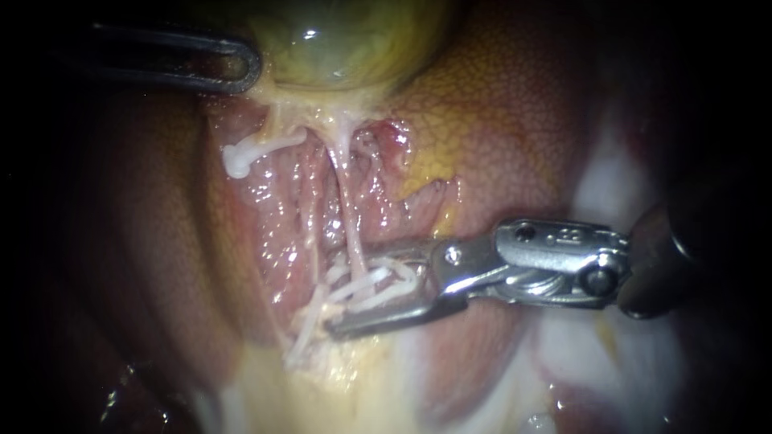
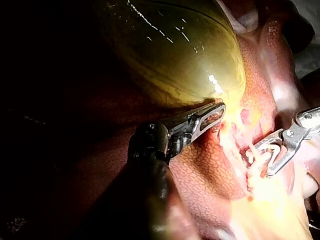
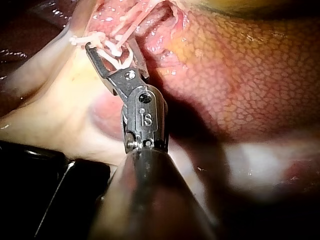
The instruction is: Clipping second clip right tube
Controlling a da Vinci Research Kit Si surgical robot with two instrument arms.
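Clipping is under way. The slender steel right instrument (image 1: 347,293) grips a white plastic clip (image 1: 378,283) in its spread jaws, with the thin pale right tube (image 1: 351,217) lying between them. The next move, I'd judge, is to squeeze fully.

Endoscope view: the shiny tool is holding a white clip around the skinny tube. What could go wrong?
Two things, maybe. The right tool holds its white clip astride the right tube, close beside the other clips. Closing it could catch one of them or land it crooked. The tube also looks thin and stretched below the gallbladder, so a tug from the tool might tear it.
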